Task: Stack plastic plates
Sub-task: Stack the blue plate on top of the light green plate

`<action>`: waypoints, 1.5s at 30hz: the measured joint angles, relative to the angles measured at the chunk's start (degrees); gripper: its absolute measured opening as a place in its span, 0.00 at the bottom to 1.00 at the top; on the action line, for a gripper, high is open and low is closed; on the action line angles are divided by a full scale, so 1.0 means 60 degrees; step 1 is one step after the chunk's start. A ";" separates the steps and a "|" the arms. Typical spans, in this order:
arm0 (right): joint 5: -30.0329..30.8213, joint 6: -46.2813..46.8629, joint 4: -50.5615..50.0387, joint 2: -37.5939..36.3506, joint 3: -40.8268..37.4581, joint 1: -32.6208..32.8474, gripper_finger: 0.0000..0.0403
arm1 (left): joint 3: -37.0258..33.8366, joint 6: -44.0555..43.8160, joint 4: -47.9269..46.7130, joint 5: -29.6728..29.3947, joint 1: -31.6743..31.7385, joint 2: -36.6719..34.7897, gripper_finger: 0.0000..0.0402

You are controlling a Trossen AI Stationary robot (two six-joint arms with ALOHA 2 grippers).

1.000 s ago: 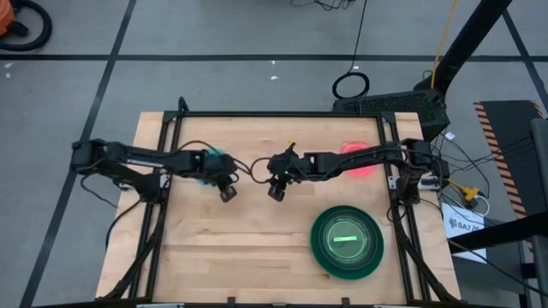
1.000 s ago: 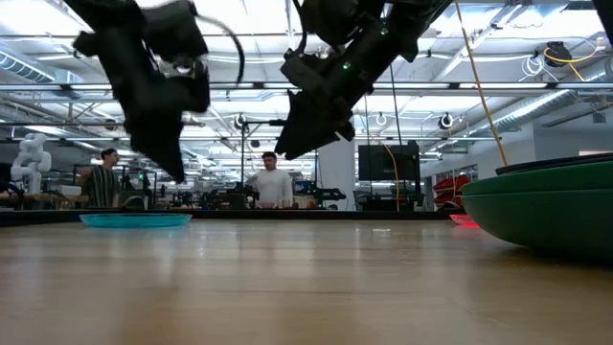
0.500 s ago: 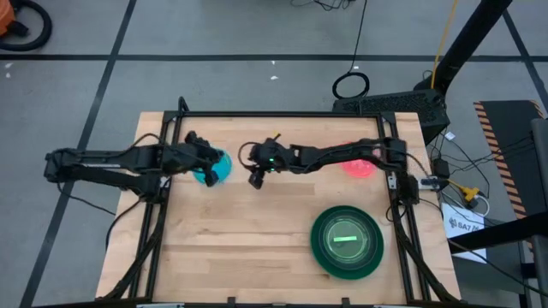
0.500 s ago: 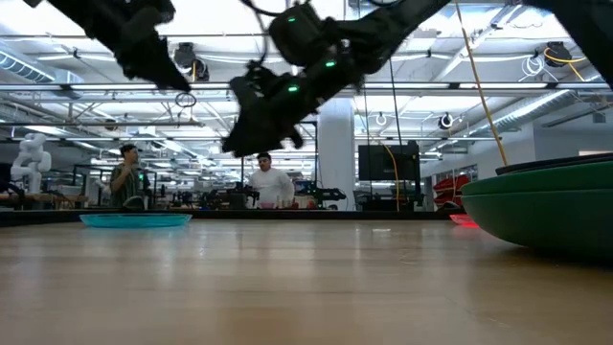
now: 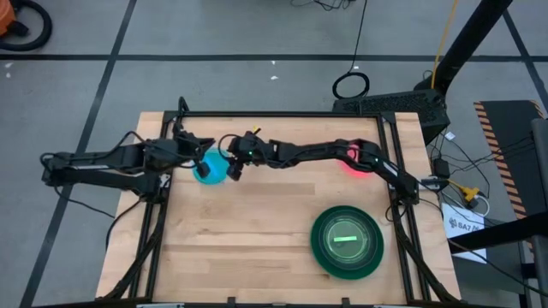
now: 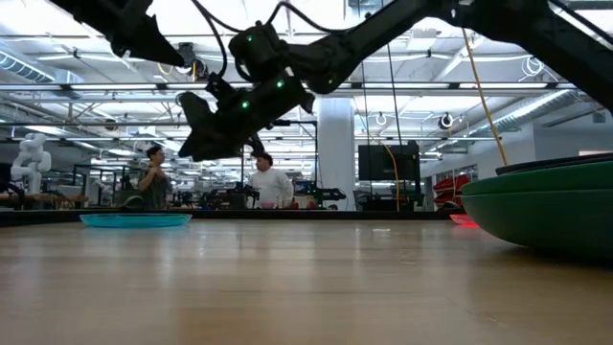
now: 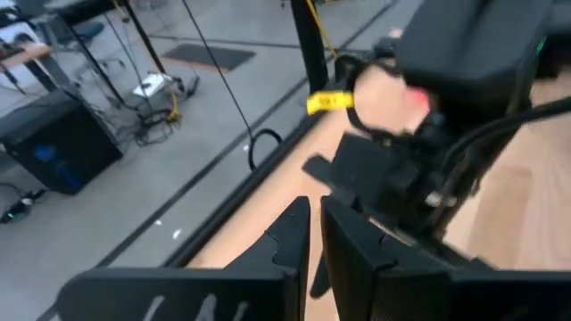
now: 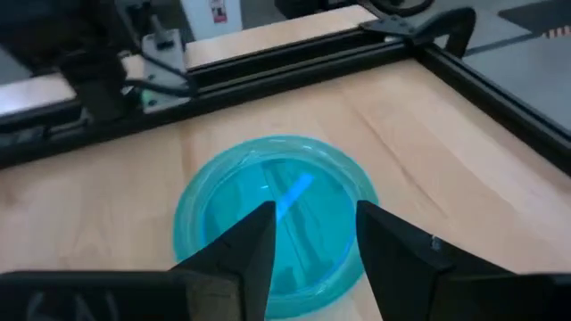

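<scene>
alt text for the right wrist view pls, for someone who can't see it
The right gripper, fingers open, hangs above a small translucent blue plate lying flat on the wooden table. The plate shows between and beyond the two dark fingers, not yet touched. Black frame rails and part of the other arm run along the table's far edge.

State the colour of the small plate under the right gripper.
Translucent blue plate; clearest in the right wrist view.
</scene>
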 joint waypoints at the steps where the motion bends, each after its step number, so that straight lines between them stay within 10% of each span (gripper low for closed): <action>1: -0.0002 0.0101 0.0158 0.0104 0.0044 -0.0063 0.37 | 0.0001 0.0028 0.0044 -0.0039 0.0001 -0.0062 0.10; 45: 0.0271 0.1202 0.0935 0.1866 0.0089 -0.0349 0.53 | -0.0003 0.0305 -0.0354 -0.0038 0.0004 -0.0273 0.10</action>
